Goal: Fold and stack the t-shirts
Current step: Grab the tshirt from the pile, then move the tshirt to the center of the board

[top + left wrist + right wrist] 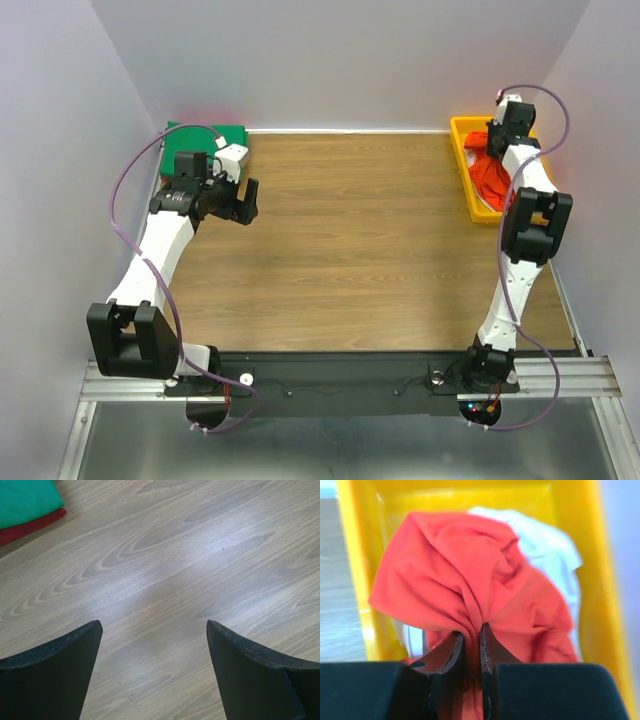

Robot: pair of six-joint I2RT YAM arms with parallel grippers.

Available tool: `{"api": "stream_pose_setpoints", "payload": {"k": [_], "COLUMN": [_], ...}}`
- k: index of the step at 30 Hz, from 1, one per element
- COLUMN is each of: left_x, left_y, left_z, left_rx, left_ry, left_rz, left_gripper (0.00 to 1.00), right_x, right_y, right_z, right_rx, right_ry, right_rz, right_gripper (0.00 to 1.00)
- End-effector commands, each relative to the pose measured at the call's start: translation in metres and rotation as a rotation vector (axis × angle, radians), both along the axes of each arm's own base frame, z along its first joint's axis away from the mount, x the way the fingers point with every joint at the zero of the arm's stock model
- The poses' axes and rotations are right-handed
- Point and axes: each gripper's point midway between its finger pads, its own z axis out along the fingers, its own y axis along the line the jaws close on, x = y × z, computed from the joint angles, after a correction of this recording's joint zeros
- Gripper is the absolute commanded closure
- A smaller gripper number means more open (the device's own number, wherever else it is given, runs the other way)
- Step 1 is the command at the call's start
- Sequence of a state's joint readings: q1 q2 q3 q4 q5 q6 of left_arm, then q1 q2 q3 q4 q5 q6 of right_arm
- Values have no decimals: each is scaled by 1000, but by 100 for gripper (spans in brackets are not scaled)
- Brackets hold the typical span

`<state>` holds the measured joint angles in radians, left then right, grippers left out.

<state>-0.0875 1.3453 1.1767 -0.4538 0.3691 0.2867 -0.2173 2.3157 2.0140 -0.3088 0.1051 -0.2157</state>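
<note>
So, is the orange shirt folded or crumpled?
Crumpled: the orange shirt lies bunched in the yellow tray, pinched by the right pincer.

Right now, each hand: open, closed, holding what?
Left hand: open, holding nothing, above the table.
Right hand: closed on a fold of the orange t-shirt in the yellow tray.

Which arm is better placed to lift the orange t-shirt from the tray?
Right. The right gripper is shut on the orange t-shirt in the yellow tray; the left gripper hangs open over the table at the opposite side.
</note>
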Motion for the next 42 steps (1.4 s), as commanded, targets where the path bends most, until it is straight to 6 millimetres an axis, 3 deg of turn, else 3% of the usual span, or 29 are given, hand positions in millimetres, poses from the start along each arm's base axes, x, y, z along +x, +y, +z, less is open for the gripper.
{"api": "stream_pose_setpoints", "payload": {"k": [1,10,17,24,31,35,36,37,39,40,41,42], "left_x": [2,-2,1,3,3,1,1,0,-1,-2,-3,-3], "left_y": [-4,-10,-14,-17,-20,-20,-19,-21,-20,-21,-22,-22], "left_z": [31,38,43,37,40,50,52,55,61,64,67,68], "left_rx": [-20,-56,-77,-94,-115,-135,-138,-148,-156,-167,-171,-174], "left_ry": [-97,-133,-158,-172,-189,-206,-210,-213,-223,-227,-232,-233], "left_rz": [-34,-51,-60,-69,-77,-74,-73,-80,-79,-82,-85,-85], "left_gripper": [3,2,3,3,3,2,2,3,2,2,2,3], "right_x": [-2,-31,-52,-66,-100,-125,-130,-132,-149,-158,-154,-166], "right_y": [-5,-13,-38,-8,64,115,127,141,180,206,217,233], "right_z": [127,204,257,312,391,413,413,400,395,377,358,357], "right_rx": [-67,-34,30,81,297,404,418,457,496,540,569,567], "right_ry": [-240,-378,-499,-605,-733,-730,-719,-678,-639,-589,-545,-537], "right_rz": [21,72,93,230,481,657,694,738,842,883,894,929], "right_gripper": [99,99,99,100,99,99,99,99,99,99,100,99]}}
